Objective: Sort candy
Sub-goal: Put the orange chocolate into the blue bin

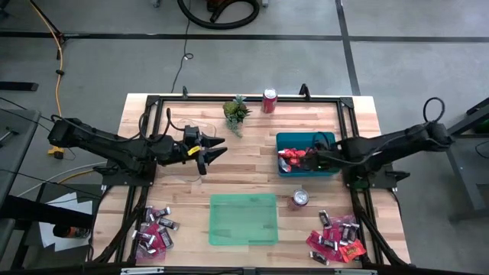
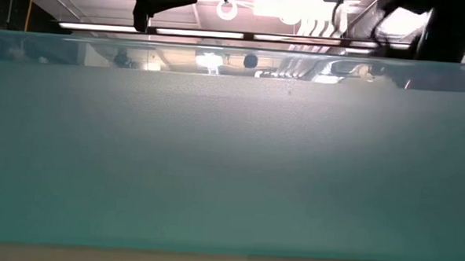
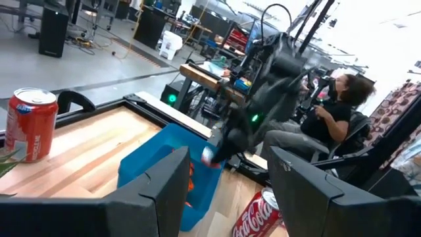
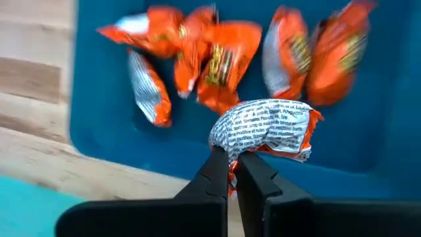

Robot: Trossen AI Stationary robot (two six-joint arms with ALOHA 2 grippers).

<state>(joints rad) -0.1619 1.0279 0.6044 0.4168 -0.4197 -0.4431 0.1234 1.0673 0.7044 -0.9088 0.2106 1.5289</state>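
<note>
right claw (image 4: 231, 172) pinching orange packet (image 4: 270, 128) over blue tray (image 4: 99, 112); left claw (image 1: 216, 150) open

High view: overhead, straight down, whole wooden table (image 1: 252, 164) and both arms in frame. Low view: table height, nearly all blocked by the green tray (image 2: 231, 162) wall right in front of the lens; only a ceiling strip shows. Left wrist view: looks across the table at the blue tray (image 3: 154, 168), soda cans, room behind. Right wrist view: close, down into that same blue tray (image 4: 368, 131). High shares it too.
</note>
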